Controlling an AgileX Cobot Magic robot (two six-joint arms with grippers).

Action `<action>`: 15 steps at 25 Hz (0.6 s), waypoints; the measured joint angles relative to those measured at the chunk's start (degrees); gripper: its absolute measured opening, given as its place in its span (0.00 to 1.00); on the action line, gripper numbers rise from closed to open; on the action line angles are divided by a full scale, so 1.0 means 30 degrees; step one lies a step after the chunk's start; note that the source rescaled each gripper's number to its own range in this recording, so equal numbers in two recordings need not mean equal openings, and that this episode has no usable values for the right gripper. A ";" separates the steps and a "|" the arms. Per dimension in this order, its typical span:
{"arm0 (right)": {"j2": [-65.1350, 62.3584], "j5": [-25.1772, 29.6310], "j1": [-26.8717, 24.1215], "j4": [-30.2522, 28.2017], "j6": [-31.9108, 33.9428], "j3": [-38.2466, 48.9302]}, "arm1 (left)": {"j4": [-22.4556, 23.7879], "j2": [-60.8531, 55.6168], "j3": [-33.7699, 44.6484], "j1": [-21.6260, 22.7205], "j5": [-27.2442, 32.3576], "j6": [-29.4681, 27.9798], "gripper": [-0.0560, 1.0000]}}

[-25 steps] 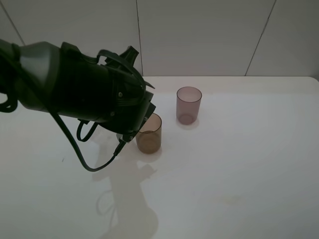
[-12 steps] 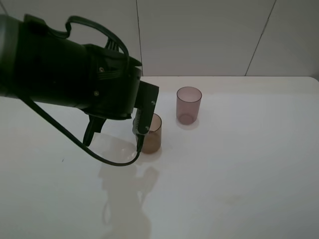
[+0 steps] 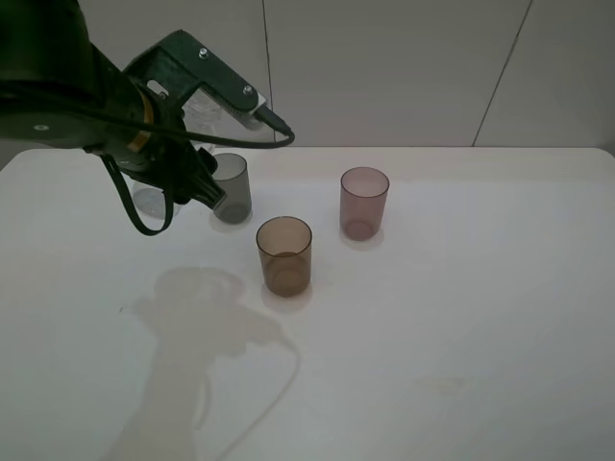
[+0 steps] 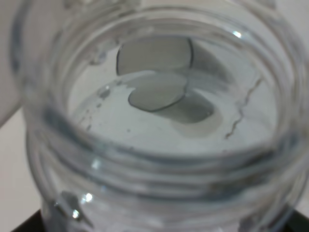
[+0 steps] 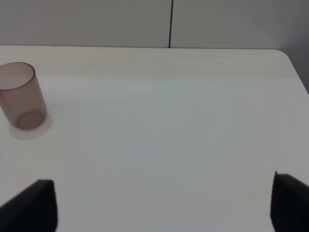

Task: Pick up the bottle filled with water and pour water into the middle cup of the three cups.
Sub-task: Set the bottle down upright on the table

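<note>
My left gripper grips the small clear water bottle. A loose hold could spill it. My right gripper is open.

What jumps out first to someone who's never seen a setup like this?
A bulky black robot arm looms at the back left of the white table, with a small clear bottle holding water filling its wrist camera. Three translucent tumblers stand apart nearby: dark grey beside the arm, amber-brown in front, pinkish-mauve to the right.
</note>
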 joint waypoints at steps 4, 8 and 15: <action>0.0000 0.0000 0.0000 0.0000 0.0000 0.0000 | 0.0091 -0.0251 0.1986 0.2269 -0.2959 -0.2024 0.05; 0.0000 0.0000 0.0000 0.0000 0.0000 0.0000 | 0.0185 -0.0251 0.3408 0.4314 -0.6160 -0.3738 0.05; 0.0000 0.0000 0.0000 0.0000 0.0000 0.0000 | 0.0621 -0.0105 0.4207 0.7588 -0.8484 -0.4603 0.05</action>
